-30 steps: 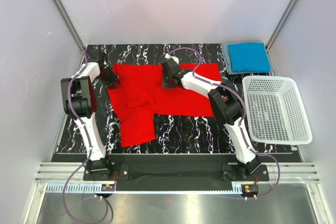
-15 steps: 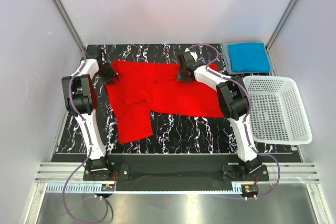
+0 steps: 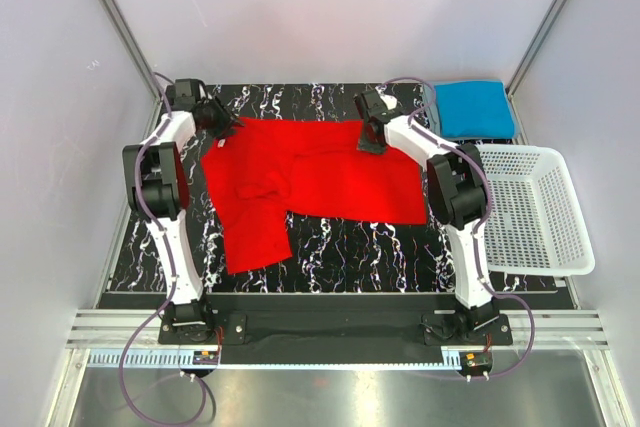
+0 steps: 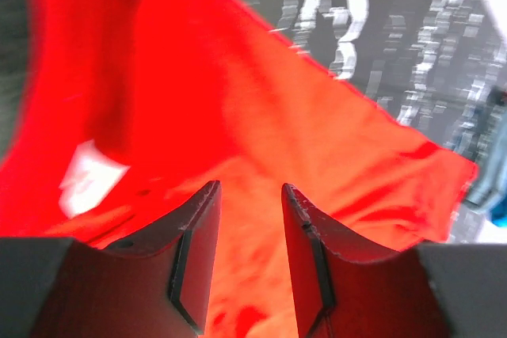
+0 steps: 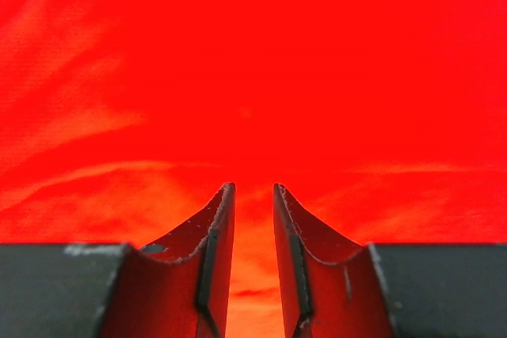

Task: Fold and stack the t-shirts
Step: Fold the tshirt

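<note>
Table (image 3: pixel 340 242), black and marbled, with a rumpled red t-shirt (image 3: pixel 310 172) spread across it. The right gripper (image 3: pixel 372 137) is open over the shirt's far edge. The left gripper (image 3: pixel 222 119) sits at its far left corner, jaws partly apart over cloth; grip unclear. A folded blue t-shirt (image 3: pixel 474 107) lies far right, behind a white basket (image 3: pixel 525 209).

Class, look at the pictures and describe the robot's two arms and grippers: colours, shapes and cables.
The left arm and right arm have white shells, bulky black joints and black bases. A thin purple cable loops along each. The left gripper and right gripper each have two dark, wedge-shaped fingers tapering to the tips, their edges scuffed pale.
</note>
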{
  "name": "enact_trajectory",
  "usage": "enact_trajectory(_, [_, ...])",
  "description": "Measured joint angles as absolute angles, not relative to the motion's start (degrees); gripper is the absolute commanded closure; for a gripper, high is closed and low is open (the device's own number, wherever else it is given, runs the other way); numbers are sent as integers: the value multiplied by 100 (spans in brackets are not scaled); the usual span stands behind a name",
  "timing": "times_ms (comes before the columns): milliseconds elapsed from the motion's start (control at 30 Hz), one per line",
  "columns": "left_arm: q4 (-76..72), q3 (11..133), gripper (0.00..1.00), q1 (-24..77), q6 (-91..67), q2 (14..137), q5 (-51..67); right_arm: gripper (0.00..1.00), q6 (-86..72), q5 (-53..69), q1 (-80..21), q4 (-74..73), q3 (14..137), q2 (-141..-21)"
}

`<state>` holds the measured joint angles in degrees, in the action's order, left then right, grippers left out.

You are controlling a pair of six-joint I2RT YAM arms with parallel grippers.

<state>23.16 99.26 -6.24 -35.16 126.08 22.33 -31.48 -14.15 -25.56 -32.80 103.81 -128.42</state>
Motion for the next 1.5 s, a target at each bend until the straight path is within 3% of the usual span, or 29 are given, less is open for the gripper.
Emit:
enact_trajectory(300, [1656,10197,58,-569,-3798,13491,2718,70,-2961,-1712,-1925,-3323,10200,-12881])
enact_trajectory(667, [2438,11498,57,-582,-3780,14114,2521,69,-2493,-1940,-1691,-3212,9896,-12838])
enact_trajectory(1000, [2484,11559,52,-589,-3778,14121,2626,53,-2029,-1686,-1549,-3332,9981,-12809])
enact_trajectory(1067, [2403,11360,48,-593,-3769,13976,2626,53,-1876,-1503,-1509,-3404,10014,-12744])
enact_trajectory(1133, [2270,10807,32,-607,-3785,13611,2578,51,-1752,-1350,-1483,-3496,10014,-12569])
enact_trajectory(1300, [1997,9223,27,-768,-3942,12213,2320,50,-1629,-1092,-1474,-3496,9710,-11609])
enact_trajectory(1500, [2248,8372,27,-926,-3789,10807,1769,50,-1763,-952,-1498,-3422,8945,-10370])
